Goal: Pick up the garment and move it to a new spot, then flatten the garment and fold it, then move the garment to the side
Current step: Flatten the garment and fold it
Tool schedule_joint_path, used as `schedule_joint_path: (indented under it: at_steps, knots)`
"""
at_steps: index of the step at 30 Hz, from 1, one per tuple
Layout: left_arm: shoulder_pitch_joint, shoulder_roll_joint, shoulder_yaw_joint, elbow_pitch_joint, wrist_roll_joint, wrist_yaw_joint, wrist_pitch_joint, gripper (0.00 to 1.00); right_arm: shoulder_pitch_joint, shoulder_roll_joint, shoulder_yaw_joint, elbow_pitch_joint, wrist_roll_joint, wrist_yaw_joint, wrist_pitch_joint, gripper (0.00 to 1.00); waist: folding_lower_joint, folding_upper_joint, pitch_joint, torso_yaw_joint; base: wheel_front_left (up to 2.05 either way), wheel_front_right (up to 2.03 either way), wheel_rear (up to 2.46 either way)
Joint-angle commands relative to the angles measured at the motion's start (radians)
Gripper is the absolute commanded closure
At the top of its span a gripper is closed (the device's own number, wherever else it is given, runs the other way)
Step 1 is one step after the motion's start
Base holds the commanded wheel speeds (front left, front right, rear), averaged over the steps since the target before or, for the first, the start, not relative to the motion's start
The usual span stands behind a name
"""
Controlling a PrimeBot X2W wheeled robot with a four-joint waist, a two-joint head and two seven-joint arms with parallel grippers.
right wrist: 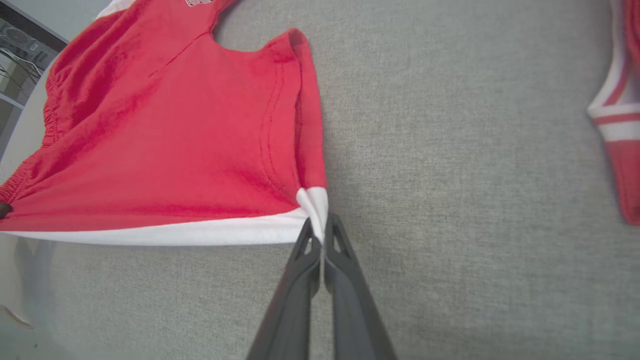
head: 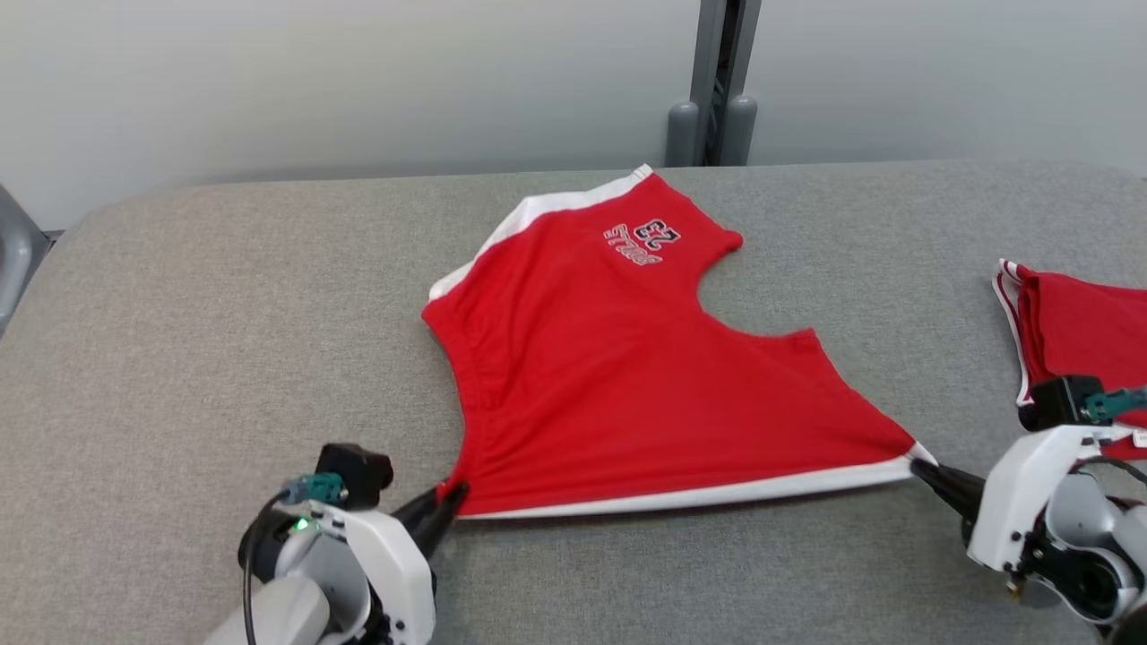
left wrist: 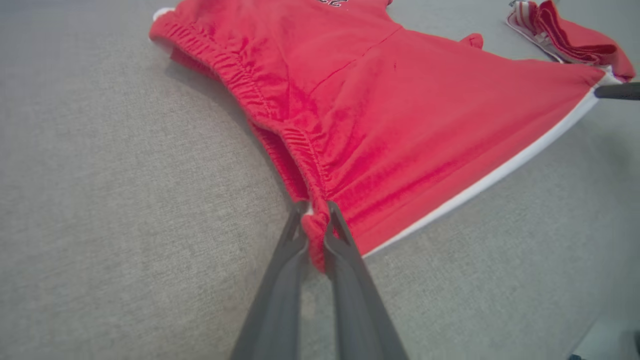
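Observation:
The garment [head: 618, 376] is a pair of red shorts with white side stripes and a printed logo, spread on the grey padded table. My left gripper [head: 452, 497] is shut on the near waistband corner, pinching bunched elastic cloth [left wrist: 316, 227]. My right gripper [head: 918, 461] is shut on the white-trimmed leg-hem corner [right wrist: 316, 210]. The near edge with its white stripe [head: 717, 493] is stretched taut between the two grippers. In the left wrist view the right gripper's dark fingers [left wrist: 617, 91] show at the far corner.
A second red garment with white stripes [head: 1075, 336] lies folded at the table's right edge, close behind my right wrist. A grey post [head: 712, 85] stands behind the table. The grey table [head: 224, 313] stretches bare to the left.

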Motion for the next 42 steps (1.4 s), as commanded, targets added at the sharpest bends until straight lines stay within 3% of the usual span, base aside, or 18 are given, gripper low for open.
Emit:
schedule_joint_path:
  at_steps: [1,12,22,31,42]
  knots:
    - [0.027,0.037,0.014,-0.009,-0.012,0.018,0.007,1.00,0.029,-0.049,-0.019,0.001,0.012,-0.010,0.017,1.00,0.0000,-0.0001,-0.004,0.000,0.00,0.00,0.00]
    - [0.227,0.092,0.035,-0.329,-0.126,0.099,0.112,1.00,0.187,-0.153,-0.156,-0.140,0.060,-0.010,0.296,1.00,0.0000,-0.0001,-0.025,0.010,0.00,0.00,0.00]
    - [0.364,0.121,0.047,-0.541,-0.236,0.157,0.202,1.00,0.331,-0.160,-0.355,-0.282,-0.007,-0.010,0.520,1.00,0.0000,-0.0001,-0.038,0.024,0.00,0.00,0.00]
    - [0.344,0.110,0.061,-0.630,-0.320,0.168,0.282,1.00,0.373,-0.026,-0.608,-0.493,-0.179,-0.008,0.689,1.00,0.0000,-0.0001,-0.006,0.047,0.00,0.00,0.00]
    - [0.225,0.070,0.149,-0.692,-0.478,0.165,0.389,1.00,0.197,0.186,-0.824,-0.694,-0.401,-0.006,0.928,1.00,0.0000,-0.0001,0.092,0.113,0.00,0.00,0.00]
